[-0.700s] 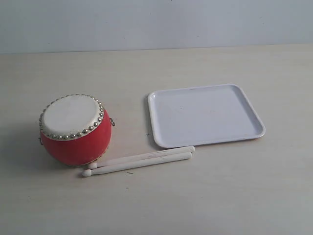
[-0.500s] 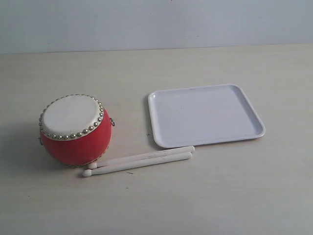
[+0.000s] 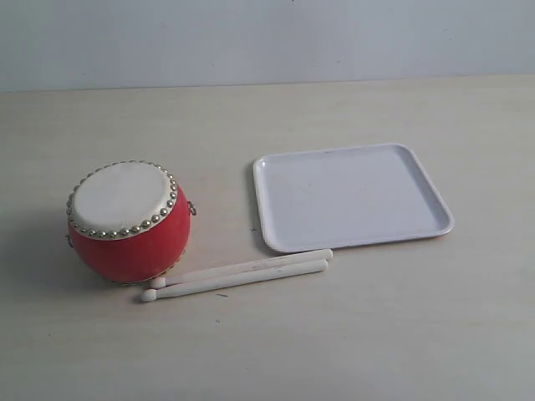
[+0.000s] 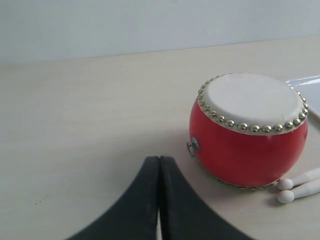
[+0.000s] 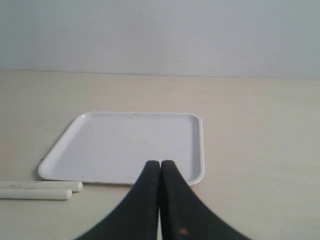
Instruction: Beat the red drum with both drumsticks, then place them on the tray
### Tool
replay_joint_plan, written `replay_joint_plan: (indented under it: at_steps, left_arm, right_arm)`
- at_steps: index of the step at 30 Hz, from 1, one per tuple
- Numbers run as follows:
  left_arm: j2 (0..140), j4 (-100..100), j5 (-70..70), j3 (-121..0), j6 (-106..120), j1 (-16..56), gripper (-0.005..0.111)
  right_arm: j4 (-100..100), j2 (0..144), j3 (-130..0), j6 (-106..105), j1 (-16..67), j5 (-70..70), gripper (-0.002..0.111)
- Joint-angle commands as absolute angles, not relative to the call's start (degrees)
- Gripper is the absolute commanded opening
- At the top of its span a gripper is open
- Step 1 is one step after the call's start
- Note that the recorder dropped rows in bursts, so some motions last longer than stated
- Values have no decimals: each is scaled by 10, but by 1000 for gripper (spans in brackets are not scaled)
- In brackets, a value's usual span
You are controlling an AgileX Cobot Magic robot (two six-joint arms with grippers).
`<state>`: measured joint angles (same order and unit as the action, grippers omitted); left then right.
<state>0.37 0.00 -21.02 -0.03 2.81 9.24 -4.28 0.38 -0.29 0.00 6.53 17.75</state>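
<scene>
The red drum (image 3: 129, 221) stands on the table at the left, its off-white skin up; the left wrist view shows the drum (image 4: 248, 135) too. Two pale drumsticks (image 3: 238, 275) lie side by side on the table, between the drum and the tray's near edge, round tips by the drum (image 4: 285, 190). The white tray (image 3: 350, 197) lies bare to the right. My left gripper (image 4: 159, 161) is shut with nothing in it, short of the drum. My right gripper (image 5: 160, 164) is shut and bare, before the tray (image 5: 125, 145), with the sticks' butt ends (image 5: 40, 190) off to one side. Neither gripper appears in the exterior view.
The pale wooden table (image 3: 334, 351) runs back to a plain grey-white wall (image 3: 267, 38). Nothing else lies on it.
</scene>
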Motion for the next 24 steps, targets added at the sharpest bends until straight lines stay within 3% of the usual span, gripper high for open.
replay_joint_plan:
  at_steps: [1,24]
  left_arm:
    - [0,-3,-205,0,28,92,0]
    - [0,-3,-205,0,28,92,0]
  right_arm:
    - [-42,0,0,-4,62,172,0]
    - [-29,0,0,-4,62,66,0]
